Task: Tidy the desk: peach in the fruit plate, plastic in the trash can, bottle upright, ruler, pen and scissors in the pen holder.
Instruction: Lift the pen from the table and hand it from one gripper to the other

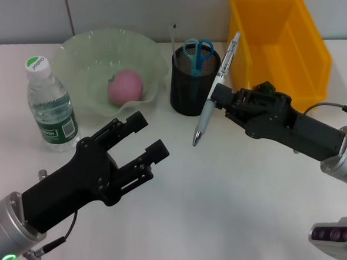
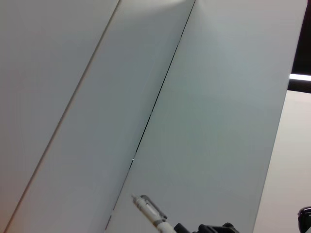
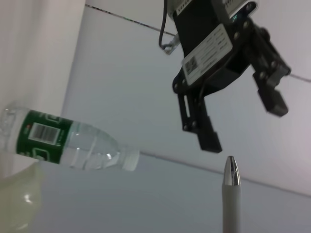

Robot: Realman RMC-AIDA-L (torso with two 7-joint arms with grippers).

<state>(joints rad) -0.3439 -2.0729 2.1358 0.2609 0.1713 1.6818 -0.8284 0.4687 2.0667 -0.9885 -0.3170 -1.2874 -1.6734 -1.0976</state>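
My right gripper [image 1: 218, 97] is shut on the silver-white pen [image 1: 215, 91], holding it tilted above the desk [image 1: 234, 198], just right of the black mesh pen holder [image 1: 191, 84]. The pen's silver tip points down toward the desk. The scissors [image 1: 198, 51] and a thin clear ruler [image 1: 174, 39] stand in the holder. The pink peach [image 1: 125, 86] lies in the green fruit plate [image 1: 84, 51]. To its left the bottle [image 1: 49, 105] stands upright. My left gripper [image 1: 151, 134] hovers open in front of the plate, also seen as the left gripper [image 3: 243, 121] beyond the pen [image 3: 231, 194]. The plastic is out of view.
The yellow trash can [image 1: 310, 56] stands at the back right, behind my right arm. A grey wall runs along the desk's far edge. In the right wrist view the bottle [image 3: 68, 141] and a piece of the fruit plate [image 3: 19, 204] show.
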